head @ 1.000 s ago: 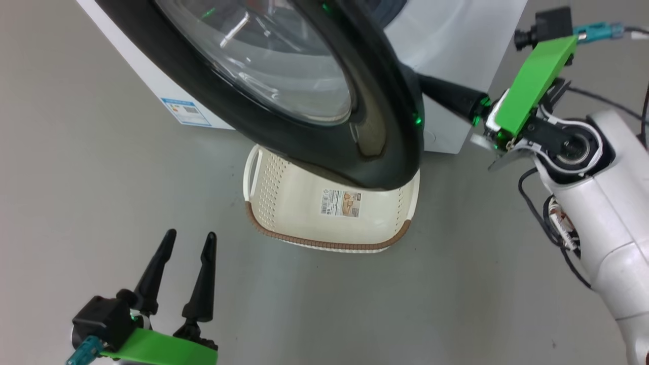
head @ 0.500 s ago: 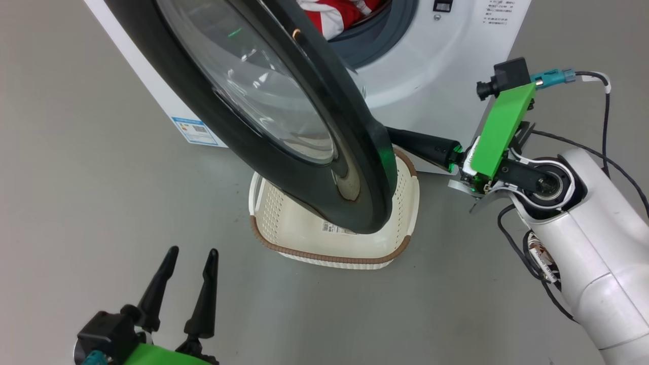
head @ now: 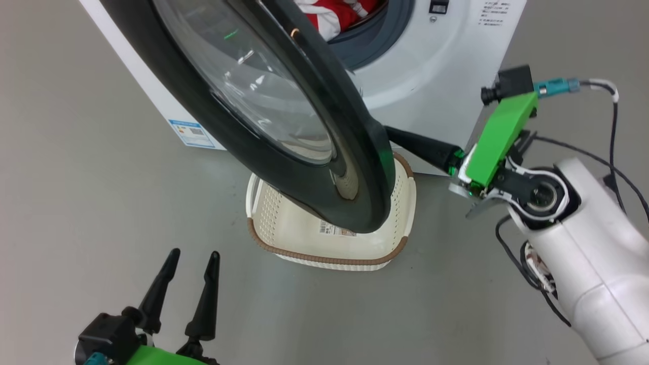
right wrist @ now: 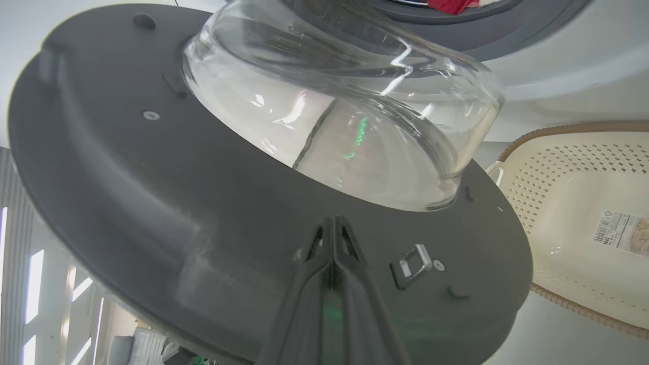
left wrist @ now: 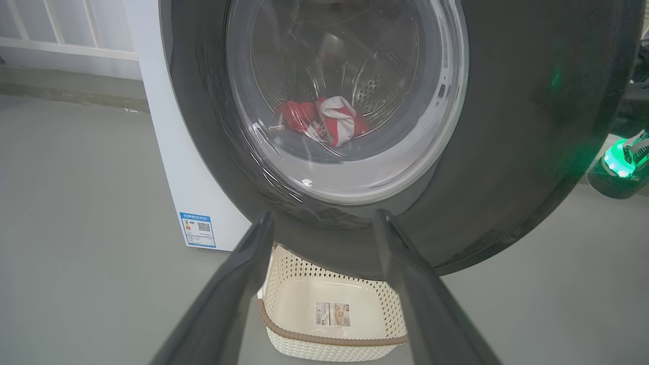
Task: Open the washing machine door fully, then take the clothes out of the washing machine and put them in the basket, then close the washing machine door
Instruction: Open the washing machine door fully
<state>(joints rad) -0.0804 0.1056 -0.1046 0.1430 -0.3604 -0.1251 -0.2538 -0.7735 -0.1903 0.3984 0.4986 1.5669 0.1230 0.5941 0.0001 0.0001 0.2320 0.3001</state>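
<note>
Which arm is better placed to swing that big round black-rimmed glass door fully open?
The right, probably: the right gripper, shut, sits against the inner face of the round black-rimmed glass door, near its metal latch; the left gripper hangs open, short of the door.

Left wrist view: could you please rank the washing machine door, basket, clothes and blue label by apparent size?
1. washing machine door, by far the largest
2. basket, partly hidden behind the door
3. clothes, though they lie farther off
4. blue label

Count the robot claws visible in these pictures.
2. Left claw: open, above the floor, lower left. Right claw: shut, tips at the inner side of the washing machine door.
</note>
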